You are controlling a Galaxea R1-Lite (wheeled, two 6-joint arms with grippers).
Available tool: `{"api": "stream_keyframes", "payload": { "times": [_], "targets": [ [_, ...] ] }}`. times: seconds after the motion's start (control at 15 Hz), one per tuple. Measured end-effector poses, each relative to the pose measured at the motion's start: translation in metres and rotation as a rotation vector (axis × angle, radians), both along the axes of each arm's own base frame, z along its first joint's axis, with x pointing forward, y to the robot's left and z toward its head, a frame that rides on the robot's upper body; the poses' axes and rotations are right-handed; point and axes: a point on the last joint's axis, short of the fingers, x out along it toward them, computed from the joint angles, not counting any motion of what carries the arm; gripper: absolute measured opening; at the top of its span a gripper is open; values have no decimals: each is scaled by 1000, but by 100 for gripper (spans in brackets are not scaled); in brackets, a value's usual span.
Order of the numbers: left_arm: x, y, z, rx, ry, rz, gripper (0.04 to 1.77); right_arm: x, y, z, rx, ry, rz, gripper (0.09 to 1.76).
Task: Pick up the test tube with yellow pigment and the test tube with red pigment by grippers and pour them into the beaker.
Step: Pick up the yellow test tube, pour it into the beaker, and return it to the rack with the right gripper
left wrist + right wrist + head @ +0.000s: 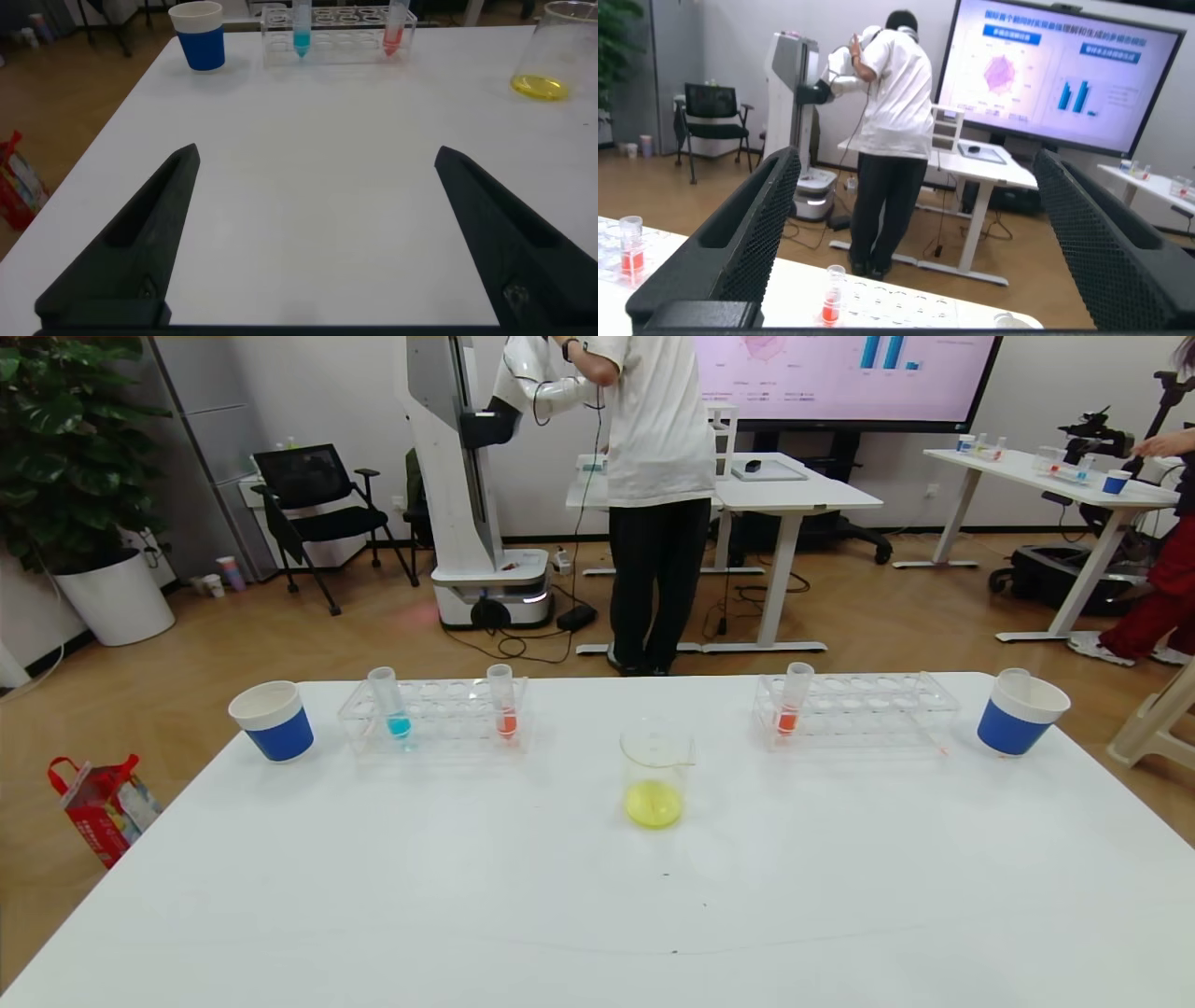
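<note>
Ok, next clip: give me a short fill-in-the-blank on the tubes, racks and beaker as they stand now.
1. The liquid in the beaker is ____.
2. The left rack holds a red tube and a ____ tube.
3. The right rack holds ____ tube(s).
4. The left gripper hovers with its fingers ____.

Missing words: yellow; blue; one; open

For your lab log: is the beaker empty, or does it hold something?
Not empty: the beaker stands upright on the table with a little yellow liquid at its bottom.
</note>
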Motion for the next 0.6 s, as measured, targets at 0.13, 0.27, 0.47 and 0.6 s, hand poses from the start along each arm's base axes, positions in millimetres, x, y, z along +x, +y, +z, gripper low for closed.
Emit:
{"api": "stream_keyframes", "payload": {
  "times": [0.13,0.27,0.47,0.6],
  "targets": [
    [0,0,0,0,0,0,175,-30,2,-8,-4,-46,2,174],
    [0,0,0,0,0,0,175,-58,4,-21,-9,-64,10,174],
    [0,0,0,0,0,0,175,-95,6,-42,-16,-67,25,174],
    [0,0,0,0,0,0,175,-116,7,-60,-17,-80,40,174]
  ]
}}
